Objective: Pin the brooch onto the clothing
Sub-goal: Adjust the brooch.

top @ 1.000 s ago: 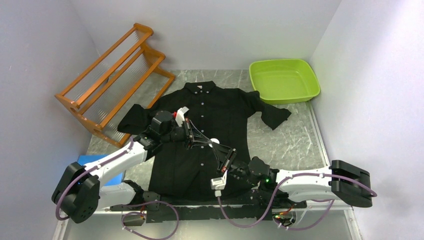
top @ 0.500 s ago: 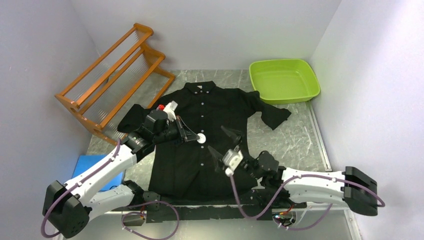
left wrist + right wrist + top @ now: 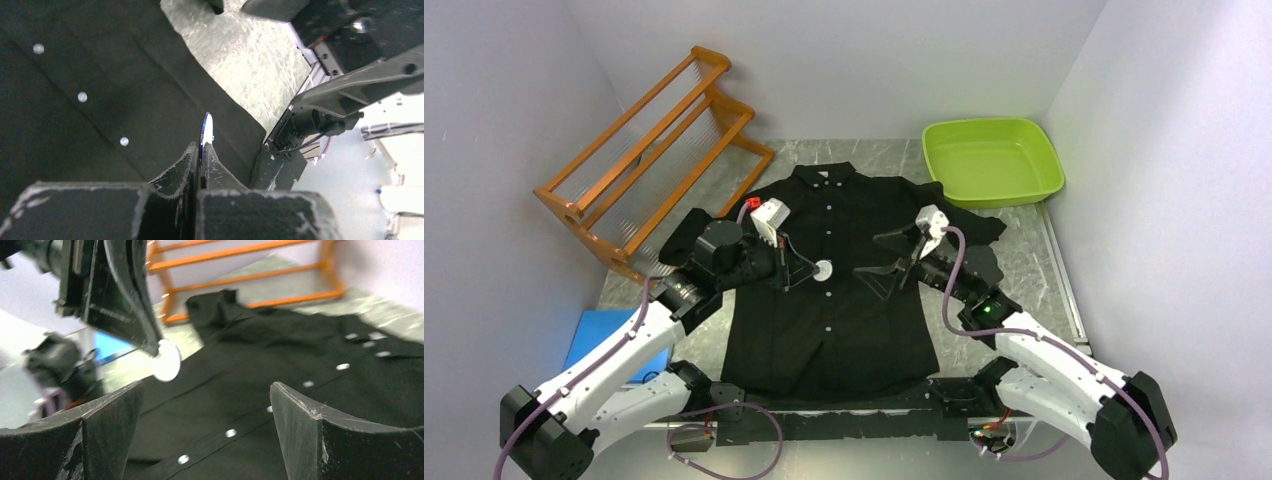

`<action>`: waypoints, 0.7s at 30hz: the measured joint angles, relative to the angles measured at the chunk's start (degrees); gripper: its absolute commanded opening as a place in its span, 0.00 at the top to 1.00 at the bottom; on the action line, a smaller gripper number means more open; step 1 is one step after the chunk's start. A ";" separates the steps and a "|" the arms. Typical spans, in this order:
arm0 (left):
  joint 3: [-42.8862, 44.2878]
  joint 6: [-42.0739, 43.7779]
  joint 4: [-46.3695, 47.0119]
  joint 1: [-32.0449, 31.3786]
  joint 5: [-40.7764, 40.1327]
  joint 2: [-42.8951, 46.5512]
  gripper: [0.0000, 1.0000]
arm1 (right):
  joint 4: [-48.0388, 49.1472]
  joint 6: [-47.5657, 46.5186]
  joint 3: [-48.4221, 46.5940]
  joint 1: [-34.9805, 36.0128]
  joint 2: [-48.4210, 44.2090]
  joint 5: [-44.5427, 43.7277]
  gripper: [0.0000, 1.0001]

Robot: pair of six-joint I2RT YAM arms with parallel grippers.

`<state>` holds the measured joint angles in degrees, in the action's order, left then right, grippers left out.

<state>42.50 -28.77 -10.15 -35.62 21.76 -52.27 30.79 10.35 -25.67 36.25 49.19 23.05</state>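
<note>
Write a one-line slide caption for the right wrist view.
Open right claw faces the left claw, which pinches a round white brooch over the black button-up shirt.

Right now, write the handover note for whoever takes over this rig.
The left gripper is shut on the round white brooch, holding it over the button line.
The right gripper is open and empty, facing the brooch over the shirt front.
The black shirt lies flat, with its collar away from the arms.
Done: the brooch is in hand.
Left: pin it to the shirt. It is not yet attached.
</note>
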 measured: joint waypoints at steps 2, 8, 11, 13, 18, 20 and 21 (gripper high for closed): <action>0.00 3.52 1.20 0.00 2.05 0.81 0.97 | 0.33 4.22 -0.02 -1.60 2.23 7.30 0.00; 0.00 11.02 3.74 0.00 9.01 1.29 0.97 | 3.32 12.68 -2.16 -2.08 8.90 23.63 0.00; 0.00 12.76 4.94 0.00 12.04 1.01 0.97 | 6.58 15.82 -2.99 -2.10 11.04 28.15 0.12; 0.00 13.31 6.43 0.00 14.32 0.66 0.97 | 8.26 17.40 -3.98 -2.10 12.70 30.32 0.22; 0.00 13.51 9.79 0.00 17.62 0.11 0.97 | 12.68 21.64 -6.14 -2.10 17.46 33.31 0.53; 0.00 13.49 10.80 0.00 18.58 -0.04 0.97 | 15.80 24.37 -6.40 -2.10 19.89 34.49 0.65; 0.00 13.49 11.02 0.00 18.82 -0.07 0.97 | 16.87 25.22 -6.43 -2.08 20.79 34.69 0.68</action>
<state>42.50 -15.29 0.86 -35.62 40.58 -52.34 47.66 35.57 -32.10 34.17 69.97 57.74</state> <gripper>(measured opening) 0.041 0.453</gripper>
